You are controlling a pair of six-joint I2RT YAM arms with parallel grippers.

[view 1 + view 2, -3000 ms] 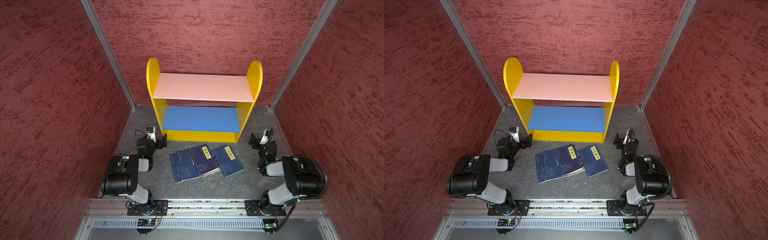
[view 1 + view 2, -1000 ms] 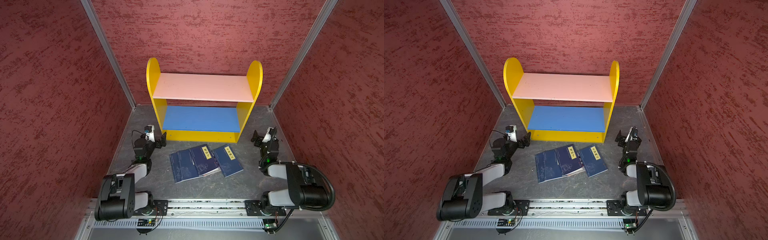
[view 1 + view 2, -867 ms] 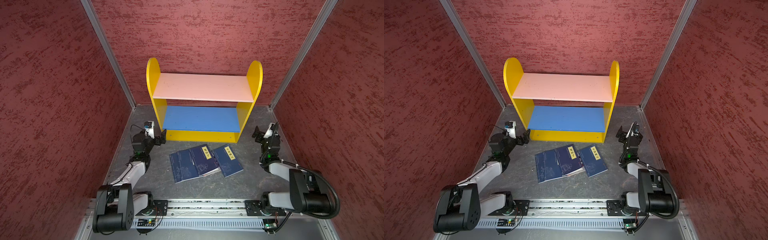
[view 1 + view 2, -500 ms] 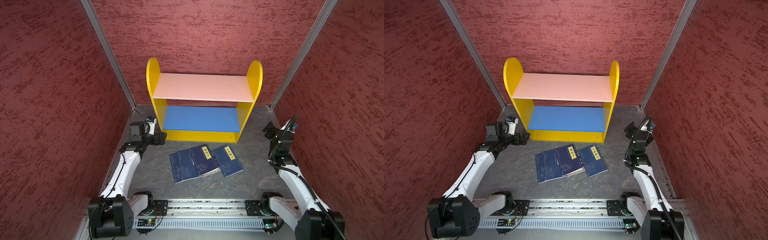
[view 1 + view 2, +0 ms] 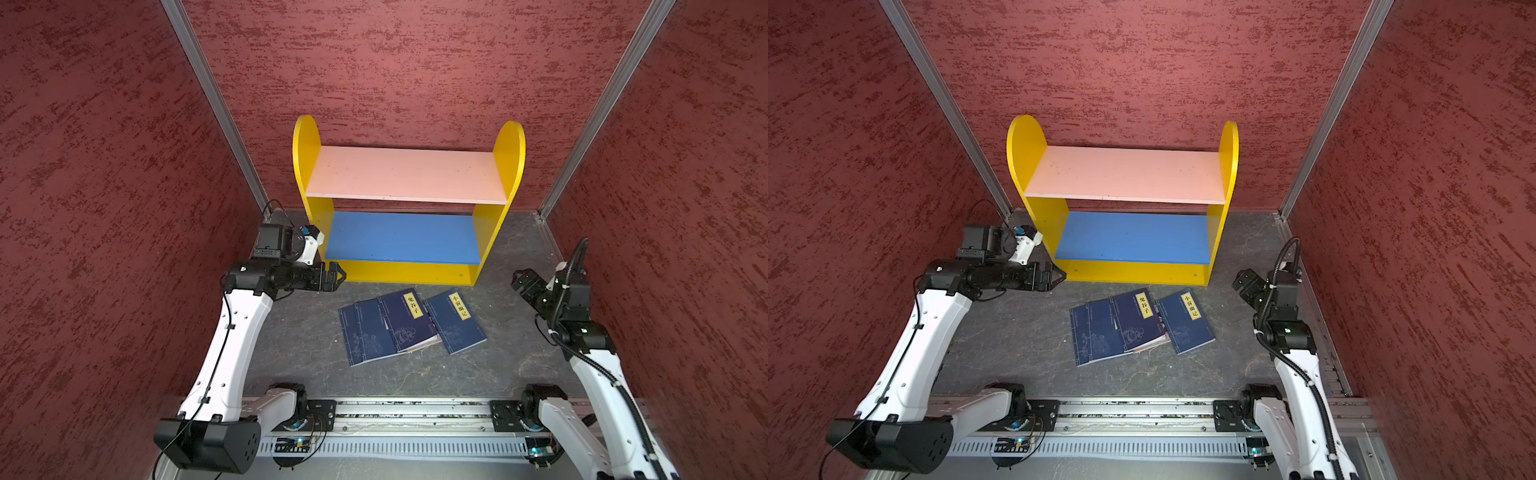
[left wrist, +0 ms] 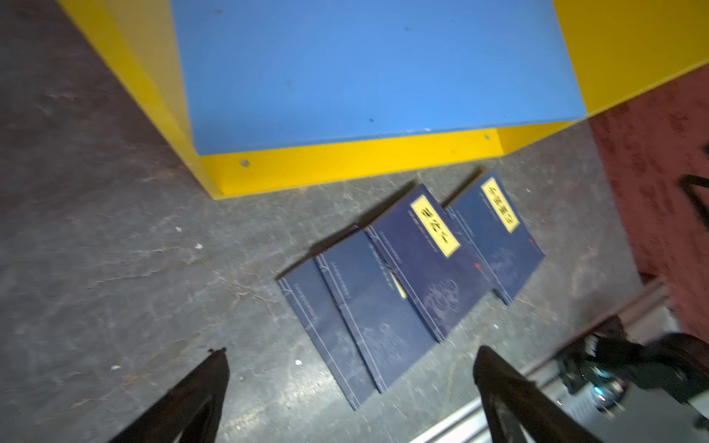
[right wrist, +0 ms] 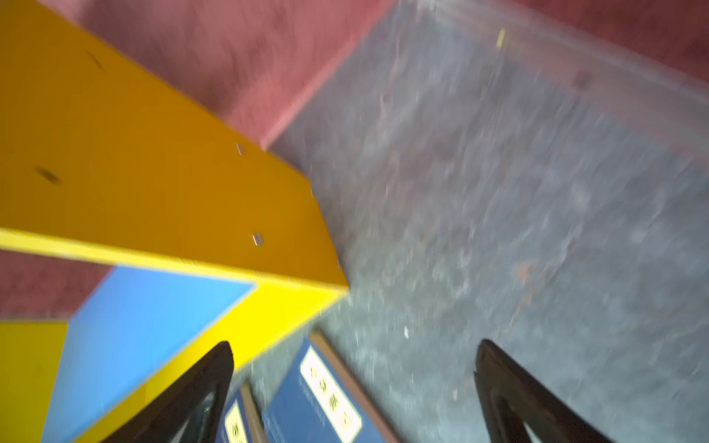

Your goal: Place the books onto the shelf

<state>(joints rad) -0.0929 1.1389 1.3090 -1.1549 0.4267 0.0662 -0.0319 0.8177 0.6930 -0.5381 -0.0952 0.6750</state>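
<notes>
Books point(image 5: 409, 324) lie flat and overlapping on the grey table point(image 5: 299, 345), far edges just in front of the shelf point(image 5: 407, 174) base. Left hand point(image 5: 337, 277) is spread wide, holding nothing, beside the shelf's front-left corner. Right hand point(image 5: 523, 283) is spread wide, holding nothing, off the right panel. Open table flanks the books; red walls point(image 5: 104, 208) enclose three sides.

Navy books point(image 5: 409, 326) fanned flat on floor, just before yellow shelf point(image 5: 405, 272), boards bare
</notes>
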